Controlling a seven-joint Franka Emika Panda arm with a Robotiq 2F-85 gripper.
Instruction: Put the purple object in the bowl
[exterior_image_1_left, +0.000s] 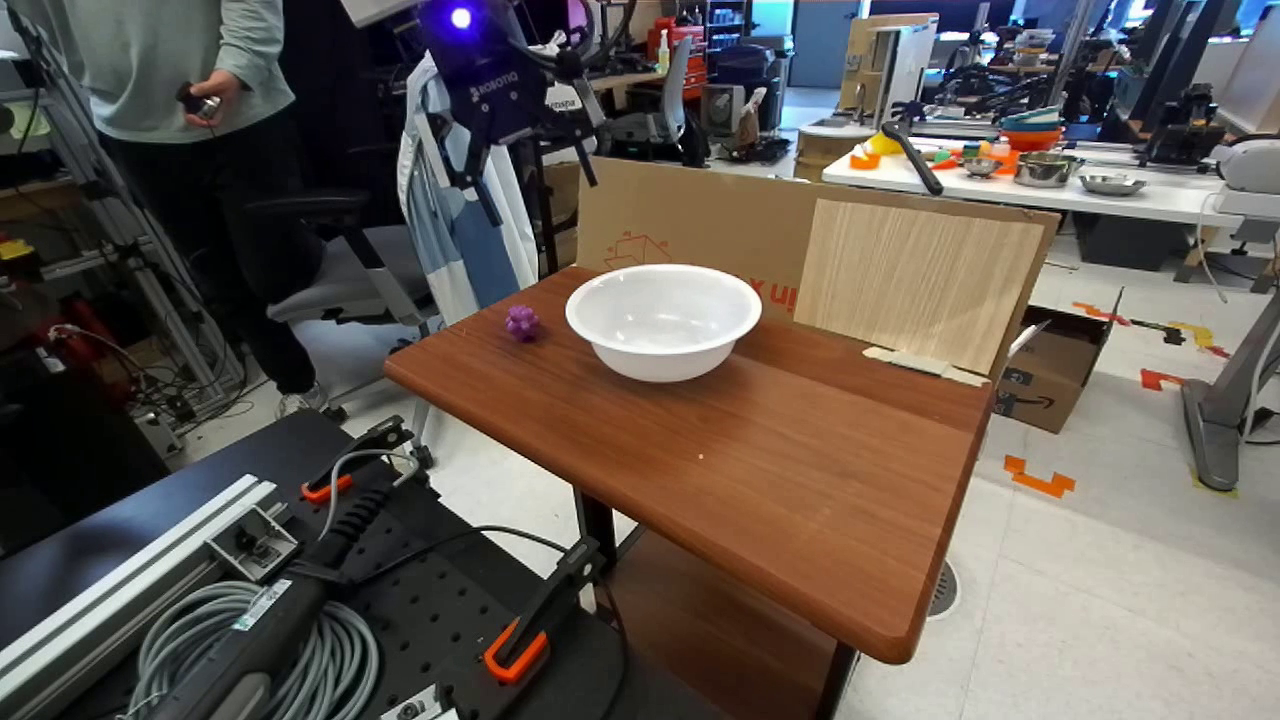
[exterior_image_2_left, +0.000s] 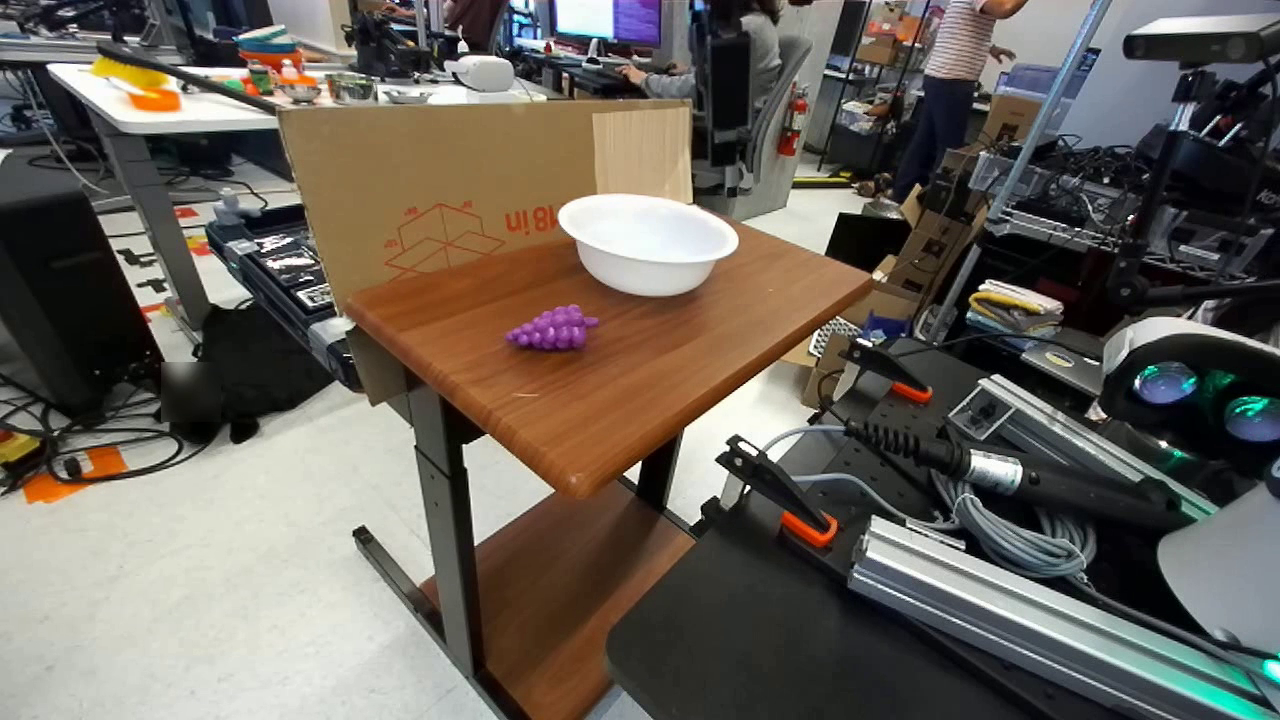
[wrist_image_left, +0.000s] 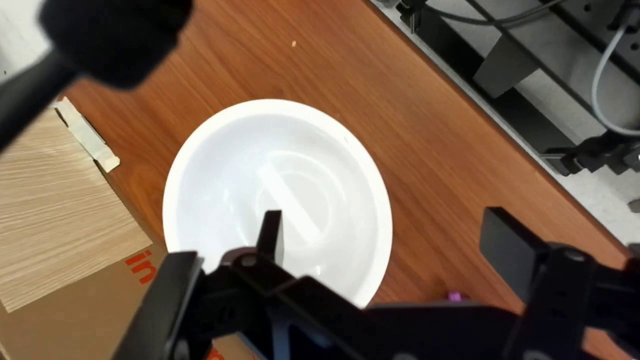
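Wrist view: two dark fingers (wrist_image_left: 510, 250) stand wide apart across the lower part of the frame, with nothing held between them. Beyond them the white bowl (wrist_image_left: 285, 190) sits upright in the middle of the frame on a brown tabletop (wrist_image_left: 425, 135), its lower edge partly covered. In an exterior view the gripper (exterior_image_1_left: 541, 200) hangs at the top, left of centre, above the level of the tabletop, its fingers plainly spread there too.

The purple object (exterior_image_2_left: 553, 329), knobbly like a bunch of grapes, lies on the tabletop, outside the bowl. In both exterior views it is left of the bowl and apart from it. In the wrist view only a small patch shows, at lower right, just above a dark part of the gripper.

A cardboard sheet (exterior_image_2_left: 400, 180) with red print stands along the tabletop's edge; against it, right of centre in an exterior view, is a pale wood-grain panel (exterior_image_1_left: 915, 285) with tape (exterior_image_1_left: 922, 364) at its foot. A grey cable (exterior_image_1_left: 345, 655) lies coiled at lower left there.
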